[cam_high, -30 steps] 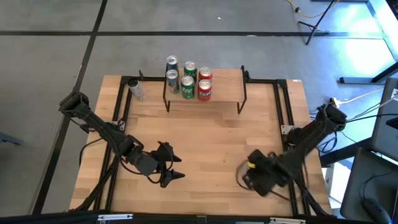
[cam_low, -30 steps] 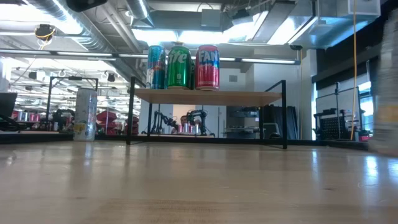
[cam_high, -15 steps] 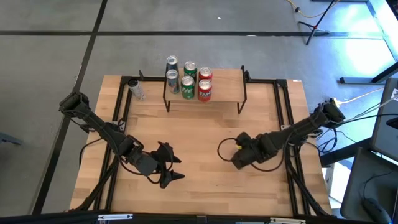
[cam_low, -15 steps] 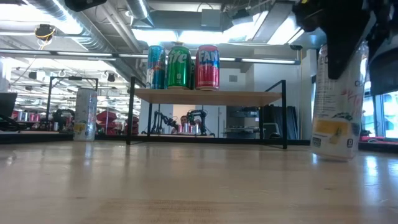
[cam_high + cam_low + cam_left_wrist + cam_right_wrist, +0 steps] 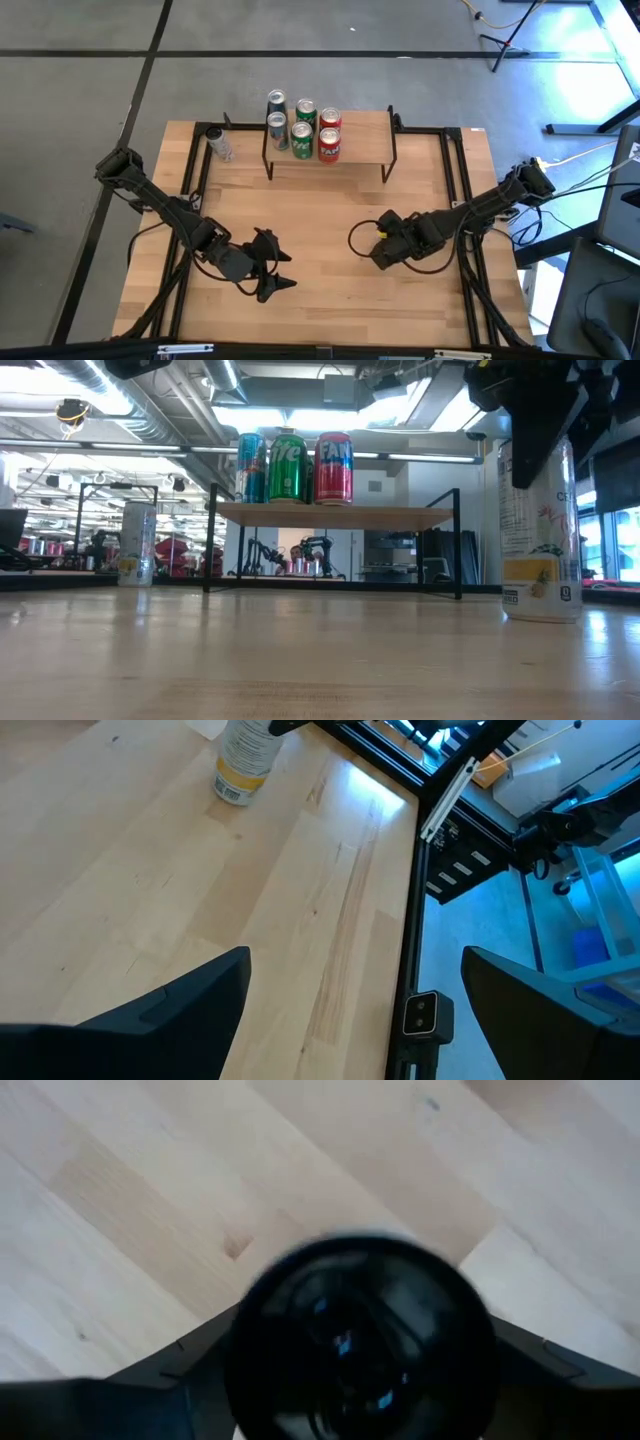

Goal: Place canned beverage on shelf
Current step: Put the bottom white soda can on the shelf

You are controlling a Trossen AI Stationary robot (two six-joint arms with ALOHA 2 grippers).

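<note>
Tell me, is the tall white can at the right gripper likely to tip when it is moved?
Probably yes: the tall white can looks narrow for its height, standing upright on the table. With the right gripper open around its upper part, it may tip. Its smooth wall seems slippery.

Since a second ago the right gripper [image 5: 384, 243] swings in from the table's near right corner toward its middle, carrying a tall white can [image 5: 540, 535]. That can enters the low view at the right, first raised and tilted between the jaws, now upright with its base at the tabletop [image 5: 300, 660].
</note>
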